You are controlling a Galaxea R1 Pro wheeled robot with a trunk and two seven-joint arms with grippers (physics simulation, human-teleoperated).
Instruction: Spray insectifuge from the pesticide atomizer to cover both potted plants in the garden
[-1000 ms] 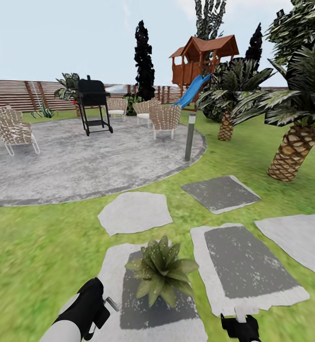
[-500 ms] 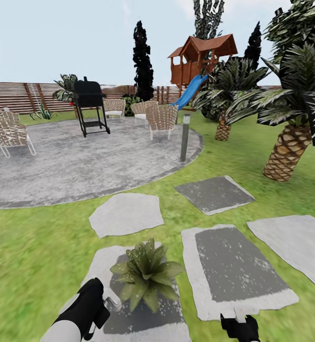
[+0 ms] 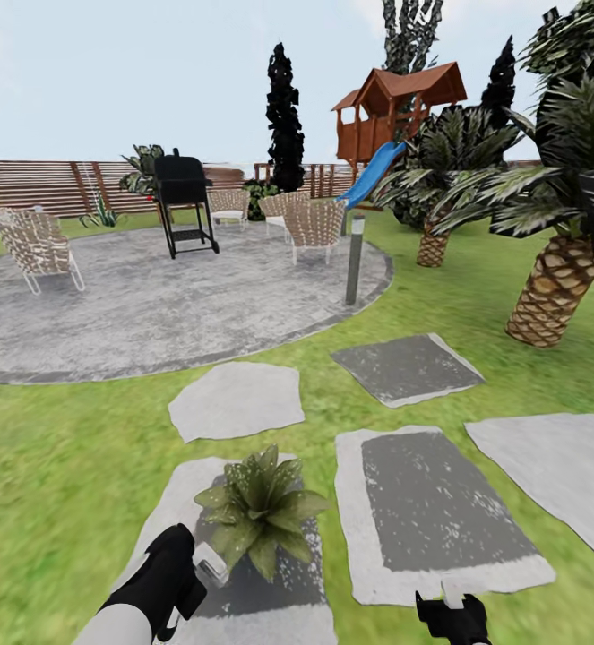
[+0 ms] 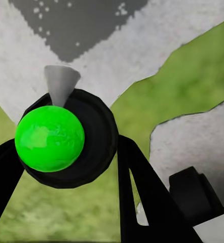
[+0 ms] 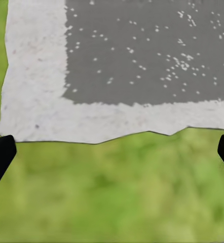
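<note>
My left gripper (image 3: 187, 566) is shut on the pesticide atomizer (image 3: 210, 567), whose whitish nozzle head pokes out toward a potted plant (image 3: 256, 511). That plant is a low rosette of pointed green leaves on a grey stepping stone (image 3: 243, 609), just ahead of the nozzle. In the left wrist view the atomizer (image 4: 66, 139) shows as a dark round body with a bright green cap and a grey cone, held between dark fingers (image 4: 142, 197). My right gripper (image 3: 453, 616) hangs open over grass beside another stone (image 3: 435, 511), its fingertips (image 5: 0, 154) wide apart. A second small spiky plant (image 3: 102, 216) stands far off by the fence.
Several grey stepping stones (image 3: 236, 399) lie in the lawn. Beyond them is the round paved patio (image 3: 153, 305) with a black grill (image 3: 185, 202), wicker chairs (image 3: 37, 246) and a short post (image 3: 356, 260). Palms (image 3: 556, 278) stand at right, and a playhouse with a blue slide (image 3: 395, 116) behind.
The whole head view has shifted, so the camera moved. The plant now sits further left and closer to the atomizer's nozzle in the picture. Both grippers keep their places in view.
</note>
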